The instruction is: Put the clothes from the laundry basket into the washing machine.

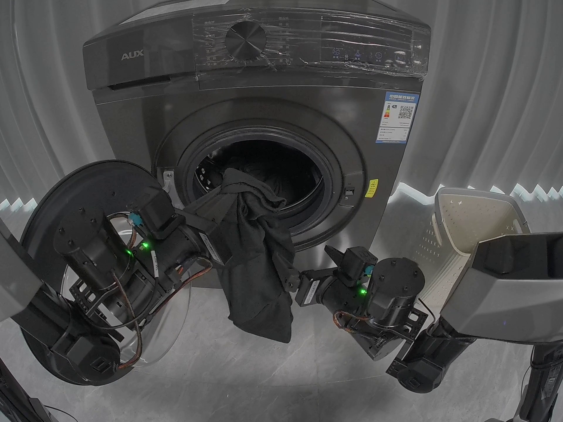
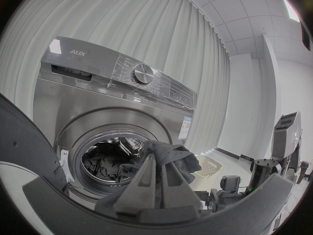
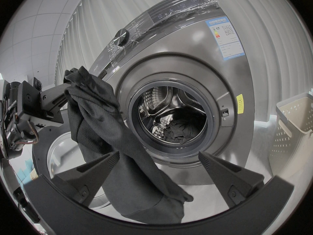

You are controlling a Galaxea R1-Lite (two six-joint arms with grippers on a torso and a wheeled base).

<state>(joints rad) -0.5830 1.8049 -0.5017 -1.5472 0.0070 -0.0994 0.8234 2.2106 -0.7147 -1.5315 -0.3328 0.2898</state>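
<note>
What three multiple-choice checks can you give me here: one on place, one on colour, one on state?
1. The laundry basket is: A. right of the washing machine; B. on top of it; C. inside the drum.
2. The garment in the left gripper is: A. white; B. black; C. red.
3. The jaws of the right gripper are: A. open; B. shut on the garment; C. shut on the basket.
Answers: 1 A, it stands at the machine's right; 2 B, the hanging cloth is black; 3 A, the jaws are spread wide.
</note>
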